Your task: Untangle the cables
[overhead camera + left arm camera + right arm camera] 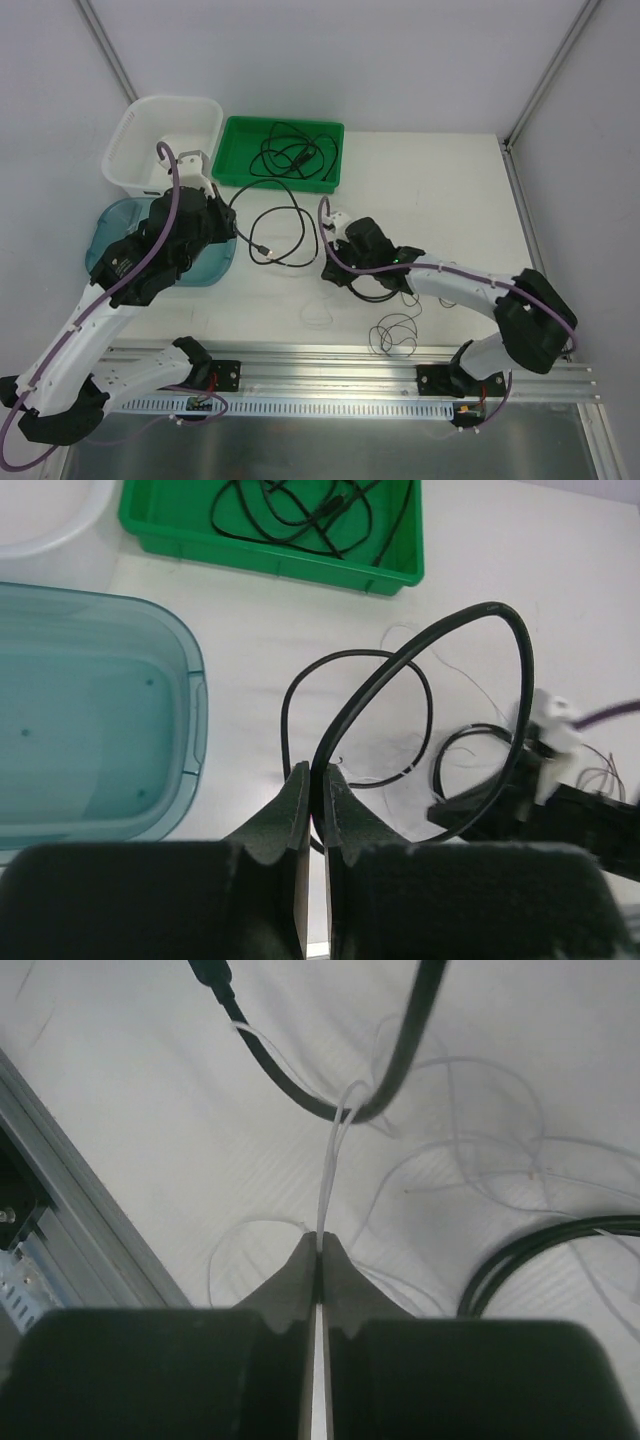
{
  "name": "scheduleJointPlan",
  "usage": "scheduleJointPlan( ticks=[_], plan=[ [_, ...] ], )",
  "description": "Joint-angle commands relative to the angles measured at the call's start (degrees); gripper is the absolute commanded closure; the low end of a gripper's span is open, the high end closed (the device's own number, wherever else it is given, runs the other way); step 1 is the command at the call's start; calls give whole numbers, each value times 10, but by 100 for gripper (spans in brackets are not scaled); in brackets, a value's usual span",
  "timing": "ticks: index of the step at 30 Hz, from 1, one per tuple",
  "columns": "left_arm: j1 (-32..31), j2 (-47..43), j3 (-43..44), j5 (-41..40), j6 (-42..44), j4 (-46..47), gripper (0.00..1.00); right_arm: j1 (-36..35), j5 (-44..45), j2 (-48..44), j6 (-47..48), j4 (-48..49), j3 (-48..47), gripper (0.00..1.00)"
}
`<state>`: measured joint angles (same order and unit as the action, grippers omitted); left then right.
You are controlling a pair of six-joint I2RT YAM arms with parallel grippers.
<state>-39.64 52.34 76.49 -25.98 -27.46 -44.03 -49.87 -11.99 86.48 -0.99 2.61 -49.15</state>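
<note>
My left gripper (318, 776) is shut on a thick black cable (432, 632) that rises from the jaws in a large loop above the table. In the top view it (228, 204) holds this cable (283, 212) beside the teal bin. My right gripper (320, 1243) is shut on a thin white cable (328, 1175) that runs up and hooks over a black cable (392, 1078). In the top view the right gripper (326, 267) is at the table's middle. A hair-thin dark wire (396, 334) lies coiled near the front rail. White cable loops (316, 312) lie on the table.
A green tray (232, 170) at the back holds another black cable (290, 152). A white basket (130, 135) stands at the back left, and a teal bin (105, 225) under my left arm. A metal rail (330, 360) runs along the front edge.
</note>
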Motion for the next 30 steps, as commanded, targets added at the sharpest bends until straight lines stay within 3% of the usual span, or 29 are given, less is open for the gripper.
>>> scheduleJointPlan(
  ticks=[1,7,11,17,24,30],
  plan=[
    [10,-12,-11,-71,22,8,100,24,47,-117,35,-48,15,99],
    [71,-4,-29,-96,44,1,100,127,83,-311,60,-207,15,99],
    [114,7,-43,-89,49,0,100,218,95,-395,82,-320,-44,99],
    [182,32,-52,-69,59,-1,100,300,105,-428,87,-399,-130,99],
    [246,49,-65,-51,70,-4,100,351,91,-440,63,-415,-187,99],
    [254,65,-73,-36,65,-4,100,383,79,-422,59,-431,-279,99]
  ],
)
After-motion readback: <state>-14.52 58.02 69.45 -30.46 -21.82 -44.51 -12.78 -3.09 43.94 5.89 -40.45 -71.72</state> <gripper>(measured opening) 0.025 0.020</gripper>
